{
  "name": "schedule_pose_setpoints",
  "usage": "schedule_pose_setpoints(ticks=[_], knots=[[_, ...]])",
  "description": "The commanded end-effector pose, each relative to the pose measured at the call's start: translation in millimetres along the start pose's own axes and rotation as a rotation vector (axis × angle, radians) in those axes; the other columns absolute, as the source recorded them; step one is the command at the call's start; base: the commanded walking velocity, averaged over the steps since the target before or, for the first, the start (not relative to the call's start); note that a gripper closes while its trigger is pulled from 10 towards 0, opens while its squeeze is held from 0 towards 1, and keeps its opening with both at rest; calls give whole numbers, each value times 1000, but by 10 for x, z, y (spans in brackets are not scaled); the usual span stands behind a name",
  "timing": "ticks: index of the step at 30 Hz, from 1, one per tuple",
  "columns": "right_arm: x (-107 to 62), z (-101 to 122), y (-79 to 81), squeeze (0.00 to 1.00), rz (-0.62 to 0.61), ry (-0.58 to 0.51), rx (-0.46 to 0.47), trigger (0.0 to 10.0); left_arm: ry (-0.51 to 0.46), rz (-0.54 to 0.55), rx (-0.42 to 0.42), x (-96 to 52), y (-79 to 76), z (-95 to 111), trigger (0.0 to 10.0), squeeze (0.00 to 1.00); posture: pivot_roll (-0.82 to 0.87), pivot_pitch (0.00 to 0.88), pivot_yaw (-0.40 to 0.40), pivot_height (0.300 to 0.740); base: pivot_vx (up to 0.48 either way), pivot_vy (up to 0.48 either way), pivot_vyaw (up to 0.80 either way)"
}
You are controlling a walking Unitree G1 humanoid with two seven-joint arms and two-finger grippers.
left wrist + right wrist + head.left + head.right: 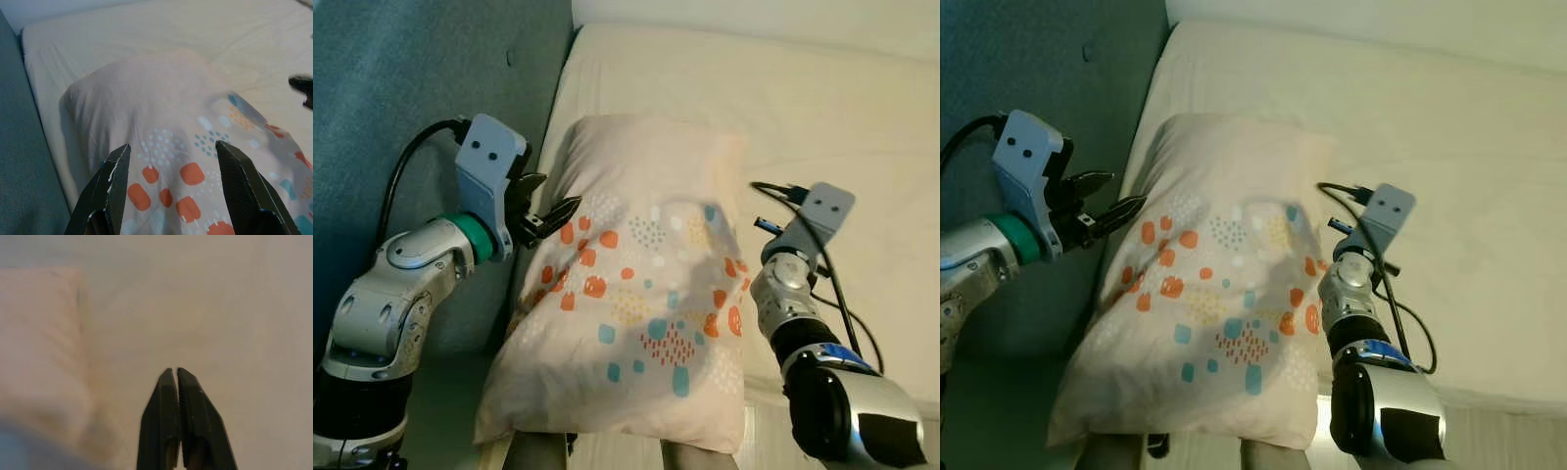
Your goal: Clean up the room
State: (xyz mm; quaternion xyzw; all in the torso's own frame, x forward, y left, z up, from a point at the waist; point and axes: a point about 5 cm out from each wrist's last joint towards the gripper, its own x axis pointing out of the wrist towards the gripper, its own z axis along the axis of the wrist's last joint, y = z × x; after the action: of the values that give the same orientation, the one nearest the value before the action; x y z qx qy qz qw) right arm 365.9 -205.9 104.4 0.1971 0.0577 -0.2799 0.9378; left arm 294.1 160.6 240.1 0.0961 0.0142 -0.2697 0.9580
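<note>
The bed (862, 127) spreads pale and bare to the far right. A patterned pillow (636, 294) lies along its near left edge, beside the teal wall (401, 88). It looks set down, though perhaps not yet straightened. The left gripper (546, 211), fingers spread and holding nothing, hovers at the pillow's left side; the right gripper (177, 382), fingers pressed together and empty, points over the sheet. I can read no writing anywhere.

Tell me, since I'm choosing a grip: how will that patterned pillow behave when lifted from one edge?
The pillow looks plump and soft, so it will probably sag and fold, not stay flat. Its cloth cover creases, so the open left gripper at its edge could likely pinch fabric. It seems light for its bulk.
</note>
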Motion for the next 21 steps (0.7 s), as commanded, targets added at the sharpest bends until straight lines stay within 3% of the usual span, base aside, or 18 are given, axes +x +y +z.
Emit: schedule_pose_setpoints(ticks=[1, 3, 6, 9, 11, 12, 13, 17, 21], knots=[[-46, -215, -23, 0, 39, 137, 152, 10000, 23, -3, -18, -4, 1, -70, 10000, 0, 114, 323, 50, 740, 0, 0, 0], [-55, -237, 10, 0, 73, 160, 194, 10000, 23, -3, -18, -6, 2, -69, 10000, 0, 114, 323, 50, 740, 0, 0, 0], [-101, -277, 180, 0, 210, 186, 84, 10000, 23, 0, -15, -12, 10, -60, 10000, 0, 120, 322, 48, 740, 0, 0, 0], [-90, -303, 93, 0, 121, 178, -94, 10000, 20, 0, -17, -13, 7, -50, 10000, 0, 120, 322, 48, 740, 0, 0, 0], [-63, -344, -159, 0, -73, 214, -69, 10000, 23, -1, -19, -17, -4, -61, 10000, 0, 118, 323, 44, 740, 0, 0, 0], [-63, -344, -159, 0, -73, 214, -69, 10000, 23, -1, -19, -17, -4, -61, 10000, 0, 118, 323, 44, 740, 0, 0, 0], [-43, -330, -308, 0, -174, 208, -63, 10000, 28, -6, -21, -20, -21, -78, 10000, 0, 124, 324, 49, 740, 0, 0, 0], [-24, -304, -341, 0, -183, 207, -74, 10000, 31, -10, -21, -22, -32, -85, 10000, 0, 125, 321, 51, 740, 0, 0, 0], [41, -224, -267, 0, -139, 302, 67, 10000, 30, -9, -18, -23, -13, -53, 10000, 0, 141, 317, 53, 740, 0, 0, 0]])
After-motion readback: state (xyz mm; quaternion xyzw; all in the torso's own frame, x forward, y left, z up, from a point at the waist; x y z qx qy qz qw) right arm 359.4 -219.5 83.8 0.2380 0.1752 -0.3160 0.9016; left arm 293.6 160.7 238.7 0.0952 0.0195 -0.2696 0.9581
